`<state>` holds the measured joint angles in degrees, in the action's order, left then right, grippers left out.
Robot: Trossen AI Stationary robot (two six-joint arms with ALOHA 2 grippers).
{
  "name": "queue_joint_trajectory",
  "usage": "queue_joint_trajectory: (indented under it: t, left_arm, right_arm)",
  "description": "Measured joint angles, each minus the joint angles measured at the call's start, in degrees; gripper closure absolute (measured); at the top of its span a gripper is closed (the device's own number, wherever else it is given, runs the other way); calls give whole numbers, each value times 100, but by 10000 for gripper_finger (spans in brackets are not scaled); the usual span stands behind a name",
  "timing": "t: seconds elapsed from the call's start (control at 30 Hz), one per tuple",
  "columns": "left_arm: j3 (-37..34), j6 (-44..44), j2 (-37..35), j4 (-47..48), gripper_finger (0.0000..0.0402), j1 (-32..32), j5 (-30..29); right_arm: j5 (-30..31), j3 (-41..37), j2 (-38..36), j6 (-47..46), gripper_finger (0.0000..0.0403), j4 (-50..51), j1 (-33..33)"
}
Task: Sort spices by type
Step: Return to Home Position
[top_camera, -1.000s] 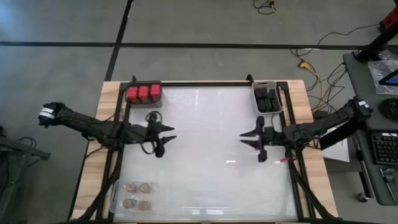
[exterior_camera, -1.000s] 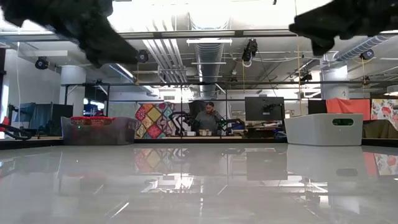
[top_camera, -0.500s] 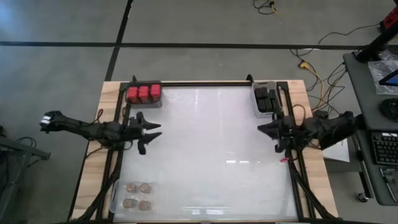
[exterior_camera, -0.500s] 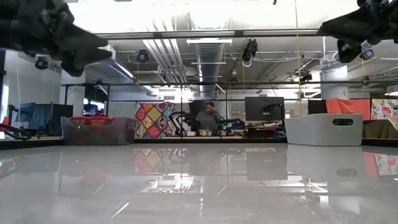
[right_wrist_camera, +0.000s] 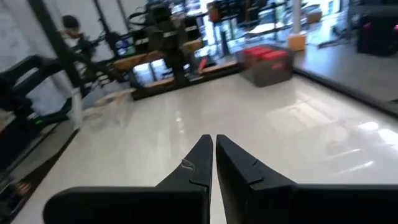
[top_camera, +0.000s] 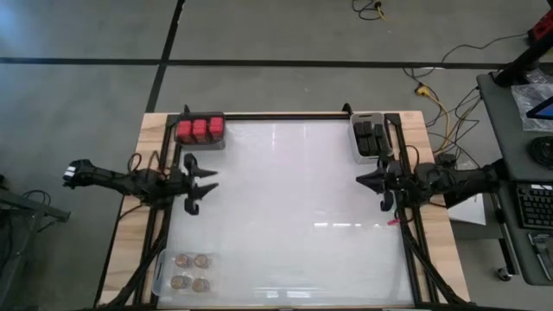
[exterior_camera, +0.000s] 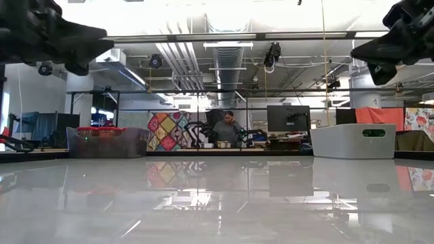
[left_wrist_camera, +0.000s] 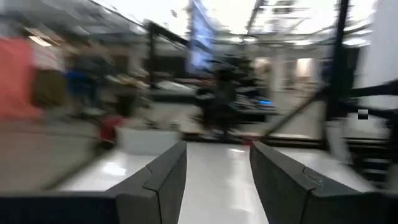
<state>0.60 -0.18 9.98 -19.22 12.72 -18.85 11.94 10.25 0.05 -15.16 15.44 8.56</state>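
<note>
Both arms have pulled back toward the side edges since a second ago. You now have the left gripper at the left edge of the table and the right gripper at the right edge, each raised clear of the surface. In the left wrist view the left claw is spread, with nothing between its fingers. In the right wrist view the right claw is pressed together on nothing.

Your sorting looks done. The red spices sit in a row in the bin at the far left corner. The black spices are in the grey bin at the far right corner. The tan jars lie in the clear bin at the near left corner. No spice shows loose on the white top.

What remains, by my judgement, is only the retreat to rest, and the risk lies in that. Your right gripper hangs near the grey bin, so a swing toward the far edge could clip its wall and shove or tip the black spices. Your left gripper is near the red bin, though not as close, and the same swing there would scatter the row. Cables run along both arms beside the black frame rails. A fast fold could snag one. Draw straight back and keep the height.
</note>
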Motion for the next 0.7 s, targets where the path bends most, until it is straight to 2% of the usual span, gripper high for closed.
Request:
queue_joint_trajectory:
  t: [0.1, 0.23, 0.37, 0.43, 0.63, 0.7]
  left_arm:
    - [0, 419, -22, -122, 247, -51, -438]
    - [-2, 336, 23, 57, 250, -50, -160]
    - [-4, 225, 134, 122, 251, -50, -147]
    - [-2, 245, 176, 140, 251, -51, -302]
    - [-2, 246, 319, 216, 251, -52, -568]
    - [-2, 244, 373, 216, 251, -52, -566]
  right_arm:
    - [-29, 36, 0, 73, 390, 75, -284]
    - [-136, -350, 0, -6, 390, -135, -412]
    - [-205, -917, 224, 260, 390, -1763, -393]
    - [-316, -954, 363, 534, 390, -2227, -384]
    - [-268, -956, 648, 723, 390, -1936, -385]
    - [-287, -956, 729, 422, 390, -1773, -385]
